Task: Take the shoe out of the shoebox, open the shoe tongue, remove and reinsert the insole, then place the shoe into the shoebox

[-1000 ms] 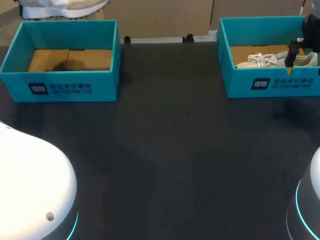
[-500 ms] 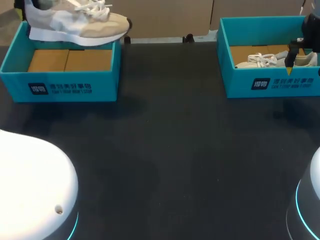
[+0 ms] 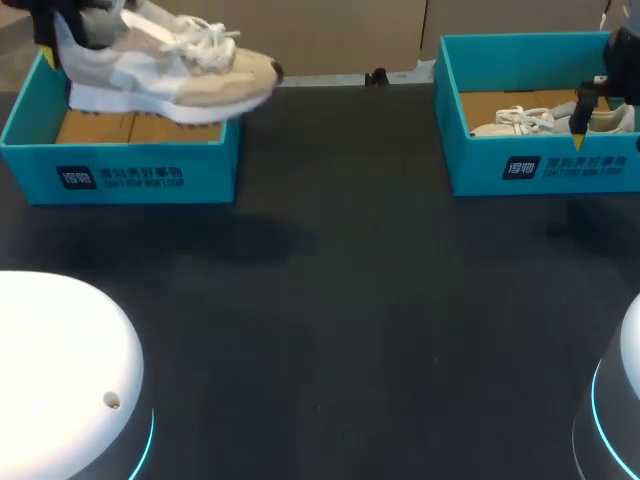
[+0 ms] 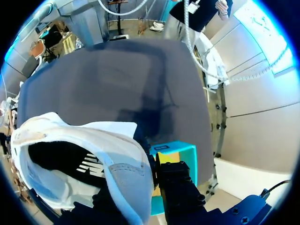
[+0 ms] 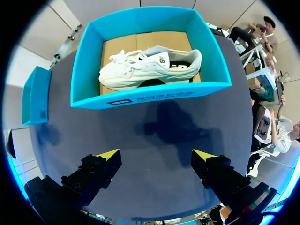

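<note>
A beige and white shoe (image 3: 170, 65) hangs in the air over the far side of the left teal shoebox (image 3: 130, 175), toe pointing right. My left gripper (image 3: 50, 45) is shut on its heel. In the left wrist view the heel collar (image 4: 93, 154) fills the space at the fingers, with the shoebox (image 4: 176, 152) beneath. My right gripper (image 3: 580, 125) stands open on the near side of the right teal shoebox (image 3: 540, 165), which holds a white shoe (image 3: 525, 122). The right wrist view shows that gripper (image 5: 157, 155) empty, short of the shoebox (image 5: 150, 96) and its white shoe (image 5: 150, 65).
The black table (image 3: 340, 280) stretches between the two boxes. My arms' white rounded bases sit at the near left (image 3: 60, 380) and near right (image 3: 620, 400) corners. Brown cardboard lines the floor of the left box.
The beige shoe, held by my left gripper, has come in from the far edge and moved nearer and to the right over the left box. My right arm has kept still.
</note>
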### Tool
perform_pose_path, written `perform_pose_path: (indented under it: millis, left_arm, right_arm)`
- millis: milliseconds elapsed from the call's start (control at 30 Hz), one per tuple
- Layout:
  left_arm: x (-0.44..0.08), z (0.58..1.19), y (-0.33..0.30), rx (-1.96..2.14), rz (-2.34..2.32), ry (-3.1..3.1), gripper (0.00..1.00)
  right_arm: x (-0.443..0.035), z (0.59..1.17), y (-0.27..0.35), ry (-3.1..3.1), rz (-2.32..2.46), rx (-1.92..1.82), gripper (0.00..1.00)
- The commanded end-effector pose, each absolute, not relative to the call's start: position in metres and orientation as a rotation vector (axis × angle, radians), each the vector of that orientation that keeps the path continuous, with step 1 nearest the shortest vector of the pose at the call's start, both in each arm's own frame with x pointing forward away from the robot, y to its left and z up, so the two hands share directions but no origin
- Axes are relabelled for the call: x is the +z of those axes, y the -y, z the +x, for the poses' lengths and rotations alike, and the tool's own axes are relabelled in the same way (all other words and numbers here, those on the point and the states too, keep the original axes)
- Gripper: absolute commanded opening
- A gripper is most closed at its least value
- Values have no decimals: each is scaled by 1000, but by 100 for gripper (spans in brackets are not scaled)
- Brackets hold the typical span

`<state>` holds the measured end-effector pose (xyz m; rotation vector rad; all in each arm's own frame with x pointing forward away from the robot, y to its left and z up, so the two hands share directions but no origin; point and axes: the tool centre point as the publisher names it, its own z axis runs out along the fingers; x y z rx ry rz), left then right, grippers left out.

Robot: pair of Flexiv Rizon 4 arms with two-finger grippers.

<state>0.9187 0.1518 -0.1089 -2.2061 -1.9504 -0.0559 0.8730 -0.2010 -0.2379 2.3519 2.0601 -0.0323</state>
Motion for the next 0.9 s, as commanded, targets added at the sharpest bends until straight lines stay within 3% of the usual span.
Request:
perform_pose_path:
  millis: [33,233,700,900]
  left_arm:
    - [-118,887,-121,-473,-2367,2086,0]
    - [-139,852,-84,-355,-2234,2145,0]
    - [-139,852,-84,-355,-2234,2145,0]
    - [-176,818,-43,-328,-2327,2010,0]
  right_arm:
    - [-238,872,201,-2060,2351,-29,100]
    - [-238,872,201,-2060,2351,-29,100]
    - [-238,872,201,-2060,2351,-29,100]
    - [-238,872,201,-2060,2351,-29,100]
